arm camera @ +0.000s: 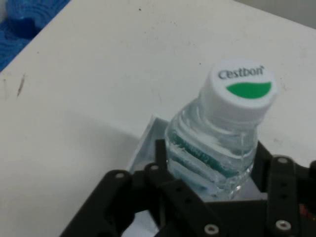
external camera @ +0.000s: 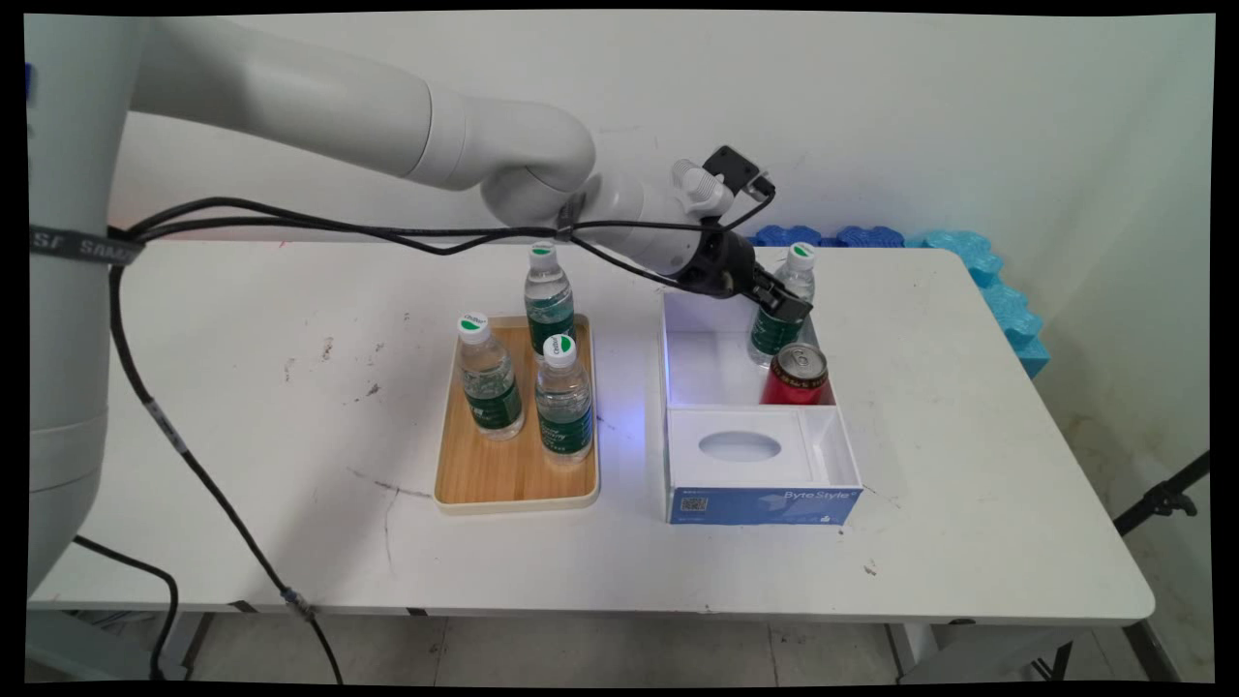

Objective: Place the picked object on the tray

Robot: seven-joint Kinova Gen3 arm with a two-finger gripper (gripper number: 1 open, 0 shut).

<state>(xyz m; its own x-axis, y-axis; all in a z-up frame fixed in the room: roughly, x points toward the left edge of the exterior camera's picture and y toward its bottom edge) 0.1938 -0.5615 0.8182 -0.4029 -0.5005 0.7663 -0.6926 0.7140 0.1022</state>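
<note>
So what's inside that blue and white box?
In the box, the back compartment holds a water bottle gripped by the end effector and a red can beside it. The front holds a white insert with an oval recess. Beneath the insert is hidden.

4 water btls [external camera: 492, 379], 1 can [external camera: 796, 374], 1 tray [external camera: 515, 474], 1 box [external camera: 761, 481]

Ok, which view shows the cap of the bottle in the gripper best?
The hand view: the bottle's cap is seen from above, lettering and green mark readable, with the gripper closed around the bottle. The main view shows it only small, above the box.
</note>
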